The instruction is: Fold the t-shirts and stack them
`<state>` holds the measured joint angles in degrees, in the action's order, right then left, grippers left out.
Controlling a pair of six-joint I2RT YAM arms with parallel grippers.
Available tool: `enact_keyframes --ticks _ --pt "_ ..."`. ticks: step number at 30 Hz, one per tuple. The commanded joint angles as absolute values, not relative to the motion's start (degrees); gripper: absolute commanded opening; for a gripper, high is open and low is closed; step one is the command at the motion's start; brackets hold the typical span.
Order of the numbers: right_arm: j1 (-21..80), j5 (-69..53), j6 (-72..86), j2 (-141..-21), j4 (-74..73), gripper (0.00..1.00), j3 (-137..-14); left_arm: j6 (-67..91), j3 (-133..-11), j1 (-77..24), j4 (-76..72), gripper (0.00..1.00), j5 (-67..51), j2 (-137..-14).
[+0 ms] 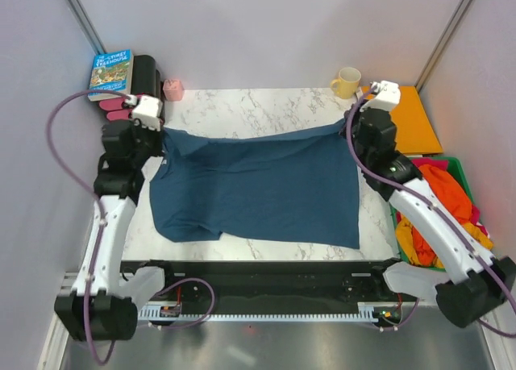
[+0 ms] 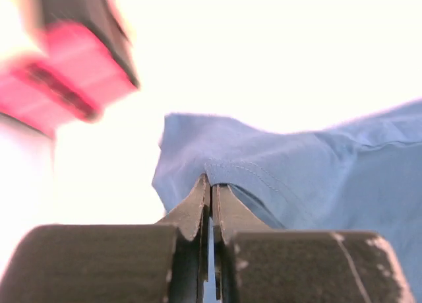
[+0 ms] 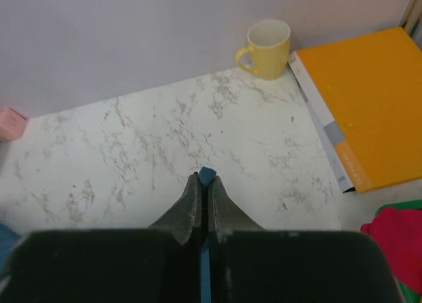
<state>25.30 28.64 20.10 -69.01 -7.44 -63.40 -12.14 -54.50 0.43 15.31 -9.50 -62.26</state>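
A dark blue t-shirt (image 1: 258,185) lies spread across the marble table, its far edge lifted and stretched between both arms. My left gripper (image 1: 160,138) is shut on the shirt's far left corner; in the left wrist view (image 2: 211,184) the hemmed blue cloth (image 2: 297,177) runs out from between the fingertips. My right gripper (image 1: 348,126) is shut on the far right corner; in the right wrist view (image 3: 206,181) a small blue tip of cloth (image 3: 207,174) pokes out between the jaws, above the table.
A green bin (image 1: 466,185) with orange, red and yellow clothes stands at the right. An orange folder (image 1: 415,120) and a yellow mug (image 1: 347,82) are at the back right. A book (image 1: 113,72), a black object and a pink box (image 1: 172,89) are at the back left.
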Motion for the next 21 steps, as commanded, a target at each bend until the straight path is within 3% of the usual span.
enact_keyframes --ticks 1,11,21 --pt "25.93 30.50 17.67 -60.48 -13.78 0.00 -68.90 -10.99 -64.41 1.84 25.02 0.02 -12.13 -51.53" --pt "26.37 28.83 14.15 -48.88 -24.51 0.00 -77.59 -9.84 -77.67 1.85 34.27 0.02 -10.20 -40.08" --pt "26.37 27.77 11.69 -46.67 -33.22 0.00 -91.66 -10.81 -95.61 1.50 40.69 0.02 -3.87 -36.74"
